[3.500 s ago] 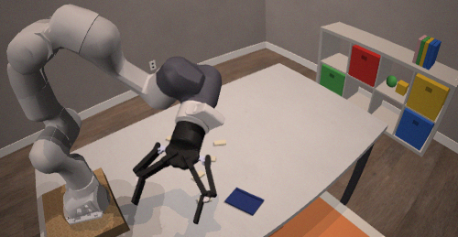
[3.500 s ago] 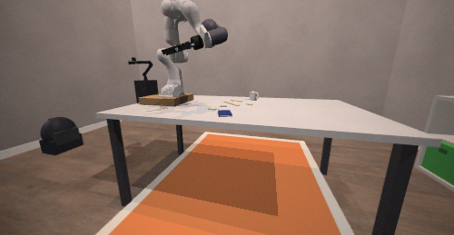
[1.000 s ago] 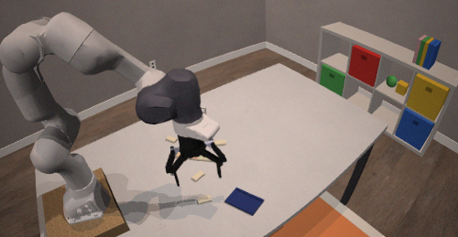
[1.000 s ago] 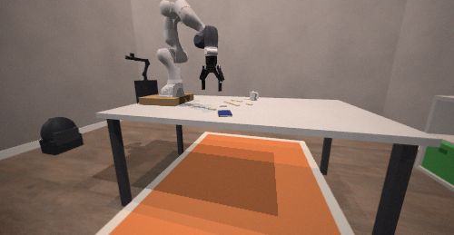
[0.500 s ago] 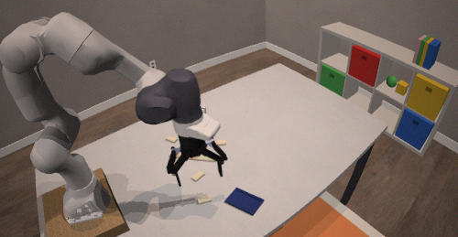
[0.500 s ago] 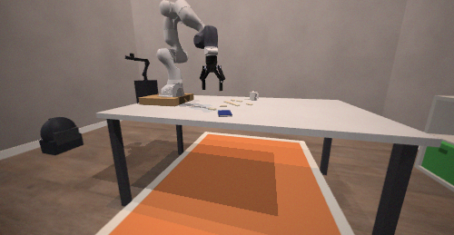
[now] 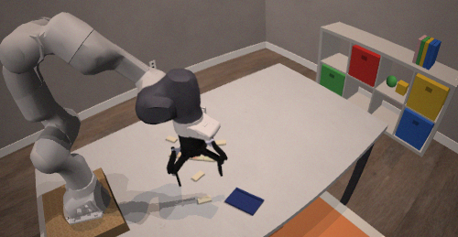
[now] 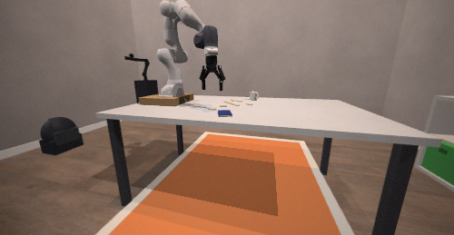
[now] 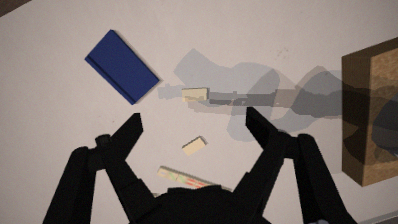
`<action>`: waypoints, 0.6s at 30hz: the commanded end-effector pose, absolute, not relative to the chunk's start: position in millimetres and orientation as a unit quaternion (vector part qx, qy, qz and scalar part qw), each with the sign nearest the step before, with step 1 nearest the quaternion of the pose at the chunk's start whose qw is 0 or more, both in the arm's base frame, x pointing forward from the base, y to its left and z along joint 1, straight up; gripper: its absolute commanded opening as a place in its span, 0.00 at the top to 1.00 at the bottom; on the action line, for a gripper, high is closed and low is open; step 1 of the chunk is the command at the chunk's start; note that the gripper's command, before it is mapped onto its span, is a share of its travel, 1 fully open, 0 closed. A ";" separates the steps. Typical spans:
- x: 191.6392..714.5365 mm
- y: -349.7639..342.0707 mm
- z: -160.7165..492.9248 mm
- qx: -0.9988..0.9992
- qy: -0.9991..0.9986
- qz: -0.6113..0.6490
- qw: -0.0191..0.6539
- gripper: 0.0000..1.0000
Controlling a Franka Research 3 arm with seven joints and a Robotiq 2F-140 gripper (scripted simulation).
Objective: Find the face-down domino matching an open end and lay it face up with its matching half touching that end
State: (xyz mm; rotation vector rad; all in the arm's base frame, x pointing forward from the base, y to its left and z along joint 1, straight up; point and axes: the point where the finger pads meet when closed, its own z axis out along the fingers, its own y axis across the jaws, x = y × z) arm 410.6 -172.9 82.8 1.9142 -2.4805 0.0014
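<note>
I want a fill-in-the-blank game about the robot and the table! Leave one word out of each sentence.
1. The gripper is ____, with its fingers wide apart.
2. The flat tray on the table is dark ____.
3. In the exterior view, a white ____ stands on the table behind the dominoes.
4. The mat under the table is mostly ____.

Missing words: open; blue; mug; orange.

Wrist view: gripper body hides part of our domino line (image 7: pixel 202 158) (image 9: pixel 182 178); pips probably too blurred to read.
</note>
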 end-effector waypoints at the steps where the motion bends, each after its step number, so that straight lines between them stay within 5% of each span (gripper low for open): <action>1: 409.9 -172.6 81.7 0.612 -0.791 -0.001 0.003 0.00; 18: 421.0 -175.1 64.7 0.816 -0.578 0.001 0.019 0.00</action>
